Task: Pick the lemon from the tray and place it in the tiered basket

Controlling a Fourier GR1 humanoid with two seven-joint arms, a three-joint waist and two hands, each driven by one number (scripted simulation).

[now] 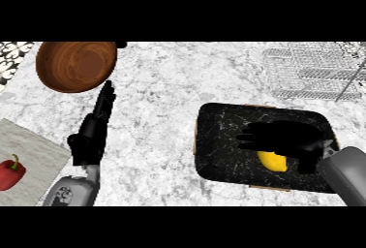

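right robot hand (286, 139): mine, over the tray, palm down, fingers spread toward the left and slightly bent, right above the lemon. Not closed round it; can't tell if it's touching.
lemon (272, 161): in the tray, right half, near the front edge, partly hidden under my fingers.
tray (221, 140): black, marbled, on the counter at right.
left robot hand (95, 127): fingers straight, pointing up toward the bowl, holding nothing, resting over the counter at left.
basket (307, 72): wire, top right corner, just behind the tray.
bowl (76, 64): brown wood, top left, just beyond my left fingertips.
pepper (10, 172): red, on a pale board (32, 160) at the left edge.
counter (157, 126): white-grey marble.
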